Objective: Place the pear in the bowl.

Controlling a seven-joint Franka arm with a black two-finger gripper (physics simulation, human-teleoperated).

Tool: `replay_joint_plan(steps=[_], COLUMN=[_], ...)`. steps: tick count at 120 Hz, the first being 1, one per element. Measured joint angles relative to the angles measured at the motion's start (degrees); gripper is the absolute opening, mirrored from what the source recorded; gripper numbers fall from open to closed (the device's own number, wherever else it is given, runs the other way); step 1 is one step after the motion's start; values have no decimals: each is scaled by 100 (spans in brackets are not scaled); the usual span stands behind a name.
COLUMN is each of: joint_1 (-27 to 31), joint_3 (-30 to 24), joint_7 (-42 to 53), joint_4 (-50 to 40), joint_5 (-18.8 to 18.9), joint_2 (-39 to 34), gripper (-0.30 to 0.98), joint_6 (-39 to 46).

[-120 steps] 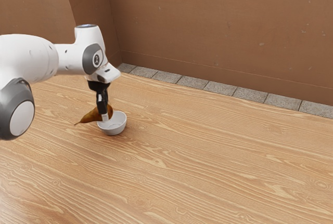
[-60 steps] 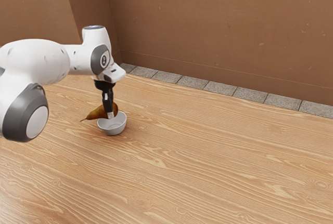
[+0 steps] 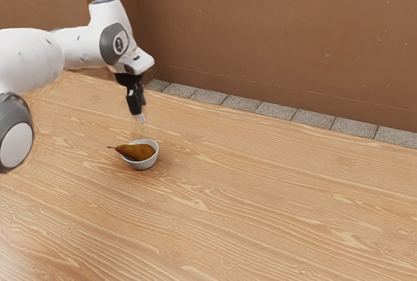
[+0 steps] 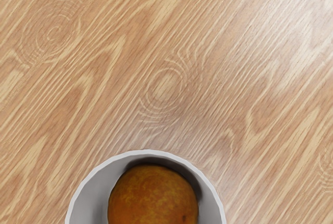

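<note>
Above the white bowl, the black gripper (image 3: 140, 118) hangs open, separated from the pear by a gap. The brownish-orange pear (image 3: 141, 152) lies in the bowl (image 3: 151, 162), its thick end inside and its thin stem end sticking out over the rim toward the exterior view's left. In the wrist view the rounded end of the pear (image 4: 152, 195) sits inside the bowl (image 4: 88, 195), with the bowl's pale wall around it.
The bowl stands on a wood-grained table (image 3: 260, 196). Beyond the table's far edge run grey stone tiles (image 3: 241, 103) at the foot of a brown wall (image 3: 280, 33).
The pear, earlier held at the fingers over the bowl, has been let go and rests lower, in the bowl. My gripper has opened and moved up from it.
</note>
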Motion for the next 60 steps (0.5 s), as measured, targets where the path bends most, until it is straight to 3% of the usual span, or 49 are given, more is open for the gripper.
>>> replay_joint_plan(steps=[13, 22, 33, 60], joint_1=[-101, -108, -459, -1647], joint_3=[-555, -1266, -1718, -1909], joint_7=[-325, -825, -1709, -3450], joint_4=[-80, -132, -117, -74], joint_5=[541, 1122, 1592, 1829], joint_2=[-1164, -1978, -2415, -2530], gripper=[67, 67, 68, 68], joint_6=[-468, -850, -1267, -1815])
